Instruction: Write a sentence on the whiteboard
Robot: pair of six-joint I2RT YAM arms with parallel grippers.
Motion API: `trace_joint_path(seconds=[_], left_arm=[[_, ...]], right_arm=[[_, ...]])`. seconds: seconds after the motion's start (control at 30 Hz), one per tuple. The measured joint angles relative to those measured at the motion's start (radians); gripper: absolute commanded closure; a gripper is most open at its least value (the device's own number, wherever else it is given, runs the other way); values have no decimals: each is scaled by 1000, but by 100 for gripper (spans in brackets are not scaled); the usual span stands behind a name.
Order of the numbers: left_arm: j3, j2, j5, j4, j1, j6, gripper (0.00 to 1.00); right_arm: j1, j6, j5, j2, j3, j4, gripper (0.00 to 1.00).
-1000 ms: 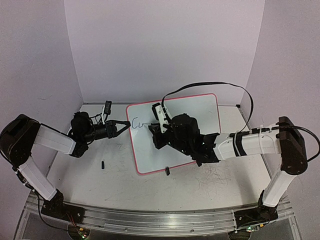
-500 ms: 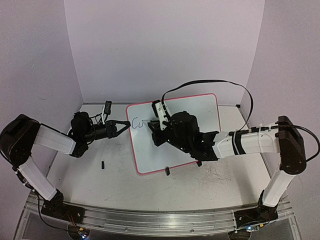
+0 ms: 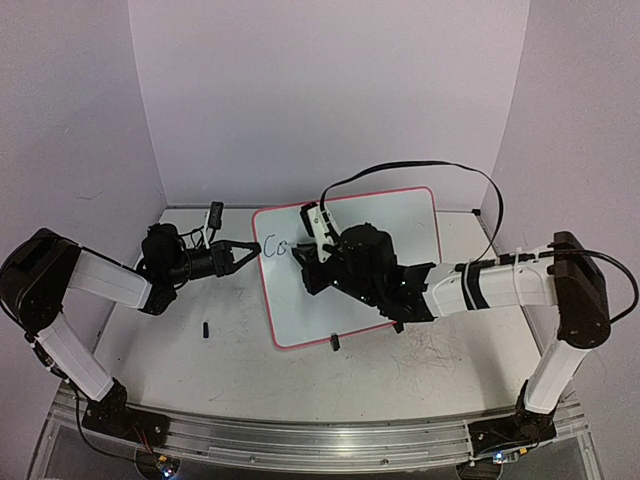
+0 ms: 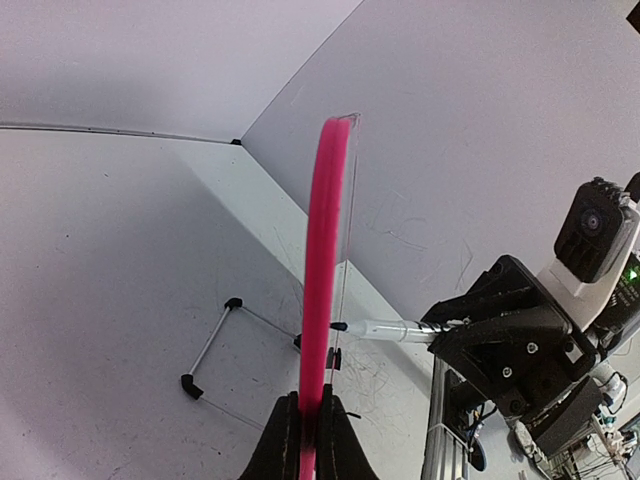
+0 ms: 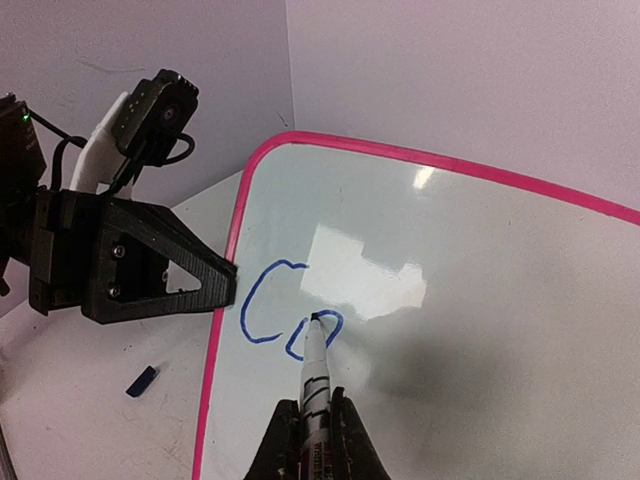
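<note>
Pen (image 5: 316, 365) nudged left; left gripper (image 4: 307, 408) seemingly clamps whiteboard (image 4: 324, 250).

Glossy pink-rimmed whiteboard (image 3: 400, 215), askew; blue sentence (image 3: 276, 246), just "Co", near its left rim.

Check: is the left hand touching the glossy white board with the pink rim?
Touching. The left wrist view shows the left hand shut on the glossy white board, clamping its pink rim from both sides with no gap.
</note>
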Motion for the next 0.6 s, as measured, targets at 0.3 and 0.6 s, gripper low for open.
trace_joint_path(seconds=[0.3, 0.6], left_arm=[[0, 0, 1, 1, 0, 0, 100], [0, 0, 6, 7, -2, 0, 100]], right_arm=[[0, 5, -35, 2, 0, -3, 100], [-36, 19, -68, -79, -78, 29, 100]])
